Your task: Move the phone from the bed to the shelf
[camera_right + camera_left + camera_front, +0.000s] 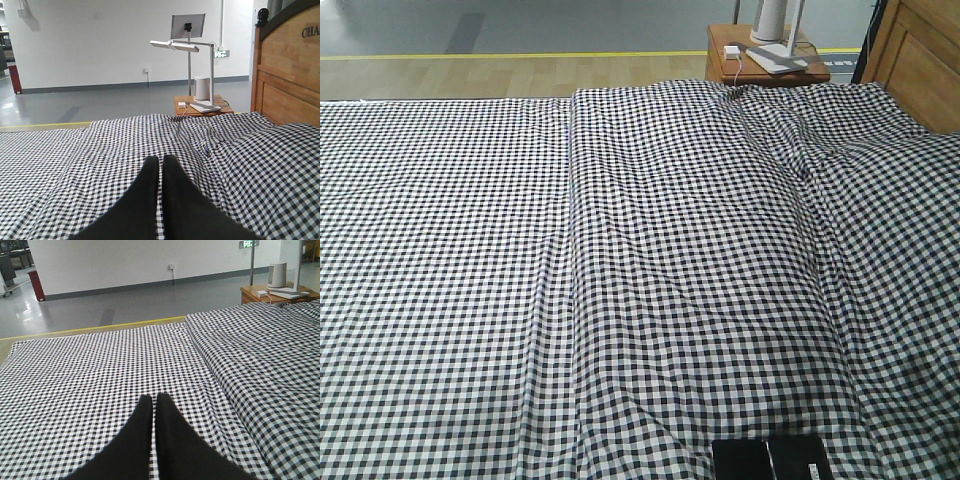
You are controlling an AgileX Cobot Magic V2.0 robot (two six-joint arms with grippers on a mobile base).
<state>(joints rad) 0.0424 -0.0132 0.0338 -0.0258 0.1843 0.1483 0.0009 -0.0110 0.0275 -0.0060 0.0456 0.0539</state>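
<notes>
**Both grippers closed and empty; phone not clearly in sight**

Nearest each wrist camera are the black fingers. The left gripper [154, 399] has its jaws pressed together with nothing between them, and the right gripper [160, 160] is the same. Both hang low over the bed [620, 250], pointing along its wrinkled checked sheet.

No phone shows ahead of either gripper. At the bottom edge of the front view sit two dark blocks [770, 460], cut off by the frame. I cannot tell whether they are the phone or part of the robot, nor their long axis. If one is the phone, it lies right of centre, close to the robot and probably nearer the right arm.

A long fold runs up the middle of the sheet. The headboard [290, 75] stands at the right, with a nightstand [720, 65] and lamp [180, 45] beside it and grey floor [125, 305] beyond. The shelf is in no view, so a turn of the base seems needed later.
</notes>
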